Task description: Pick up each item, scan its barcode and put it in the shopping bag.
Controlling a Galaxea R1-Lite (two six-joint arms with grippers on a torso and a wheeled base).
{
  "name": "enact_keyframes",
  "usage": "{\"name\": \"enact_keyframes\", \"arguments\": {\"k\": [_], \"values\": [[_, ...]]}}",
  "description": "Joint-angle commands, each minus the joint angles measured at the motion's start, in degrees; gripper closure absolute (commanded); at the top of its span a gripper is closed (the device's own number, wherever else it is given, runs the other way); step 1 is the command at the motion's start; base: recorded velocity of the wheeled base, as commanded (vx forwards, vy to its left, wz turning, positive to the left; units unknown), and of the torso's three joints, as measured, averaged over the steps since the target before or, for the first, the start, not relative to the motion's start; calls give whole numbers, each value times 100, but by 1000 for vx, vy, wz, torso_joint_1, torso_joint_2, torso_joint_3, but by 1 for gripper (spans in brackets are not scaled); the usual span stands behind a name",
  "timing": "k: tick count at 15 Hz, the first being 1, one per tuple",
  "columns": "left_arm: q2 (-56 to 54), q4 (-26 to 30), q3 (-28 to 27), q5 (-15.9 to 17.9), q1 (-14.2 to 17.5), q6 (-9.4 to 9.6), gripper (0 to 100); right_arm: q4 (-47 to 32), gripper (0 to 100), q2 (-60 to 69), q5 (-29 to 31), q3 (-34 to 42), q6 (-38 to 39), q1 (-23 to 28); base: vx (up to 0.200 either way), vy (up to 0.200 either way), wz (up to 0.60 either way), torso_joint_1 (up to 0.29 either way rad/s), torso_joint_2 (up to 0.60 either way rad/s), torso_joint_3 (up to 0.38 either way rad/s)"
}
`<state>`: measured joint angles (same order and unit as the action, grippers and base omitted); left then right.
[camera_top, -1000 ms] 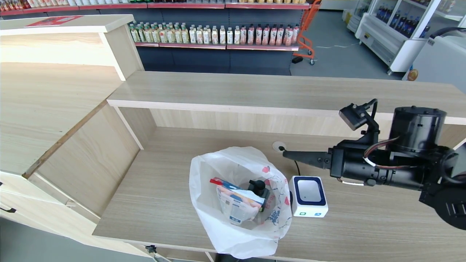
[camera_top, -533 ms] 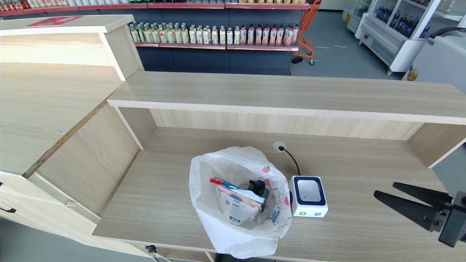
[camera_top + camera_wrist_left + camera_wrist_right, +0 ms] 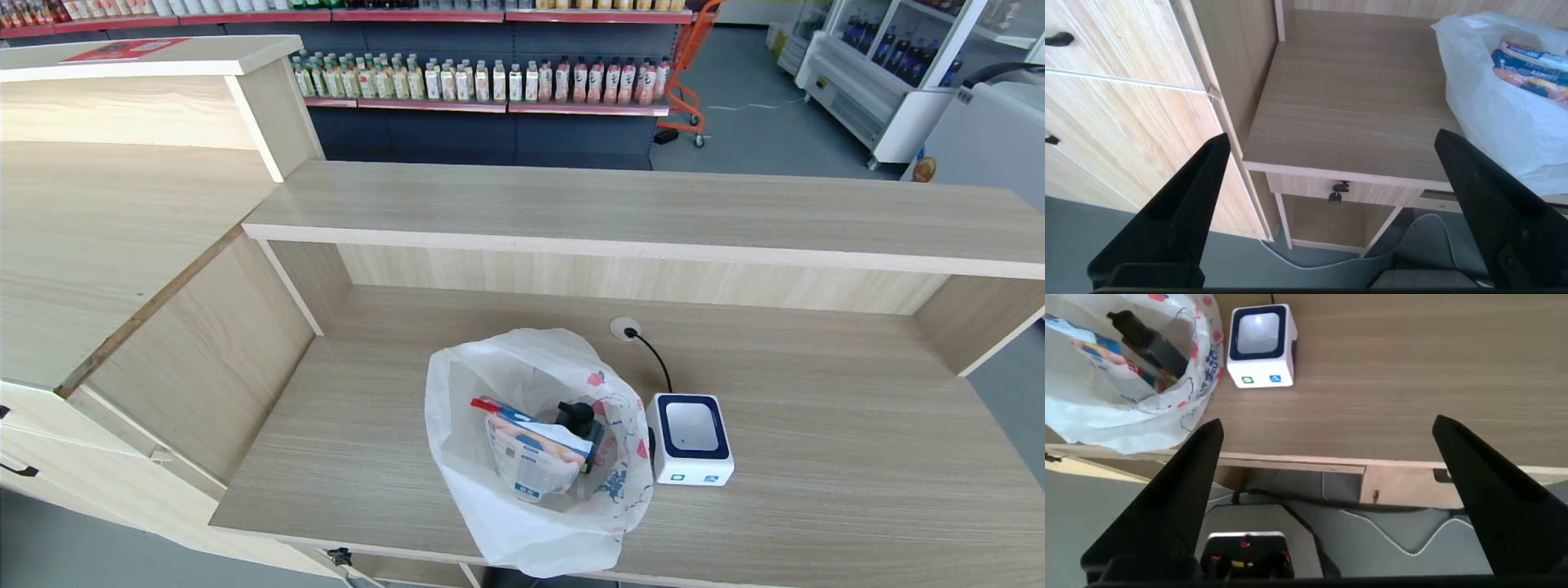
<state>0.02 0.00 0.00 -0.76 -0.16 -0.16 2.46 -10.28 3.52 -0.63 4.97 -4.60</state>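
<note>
A white plastic shopping bag (image 3: 531, 482) stands open on the wooden counter (image 3: 816, 474). Inside it lie a white and blue pouch (image 3: 531, 459) and a black pump bottle (image 3: 580, 418). The white barcode scanner (image 3: 692, 439) sits just right of the bag. My left gripper (image 3: 1333, 137) hangs open and holds nothing, above and in front of the counter's left front corner, with the bag (image 3: 1503, 106) off to one side. My right gripper (image 3: 1327, 423) is open and holds nothing, above counter height in front of the counter's front edge, with the scanner (image 3: 1260, 345) and bag (image 3: 1127, 392) beyond it.
The scanner's black cable (image 3: 655, 359) runs to a grommet at the back of the counter. A raised shelf (image 3: 637, 204) spans the rear and a wooden side panel (image 3: 204, 359) walls the left. A drawer lock (image 3: 1337, 192) sits under the front edge.
My right arm has pulled back from above the scanner, swung down to the right, and left the head view. The bag and its contents have not moved.
</note>
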Motion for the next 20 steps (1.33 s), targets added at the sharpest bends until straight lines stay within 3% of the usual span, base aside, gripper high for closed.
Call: {"name": "enact_keyframes", "arguments": {"k": [1, 4, 20], "values": [[-2, 0, 0, -4, -2, -2, 0, -9, 0, 650, -168, 63, -32, 284, 0, 0, 0, 0, 0, 0], [-2, 0, 0, -4, -2, -2, 0, -27, 0, 1028, -440, 63, -357, 424, 0, 0, 0, 0, 0, 0], [-2, 0, 0, -4, -2, -2, 0, -211, 0, 1028, -344, 63, -234, 442, 0, 0, 0, 0, 0, 0]]}}
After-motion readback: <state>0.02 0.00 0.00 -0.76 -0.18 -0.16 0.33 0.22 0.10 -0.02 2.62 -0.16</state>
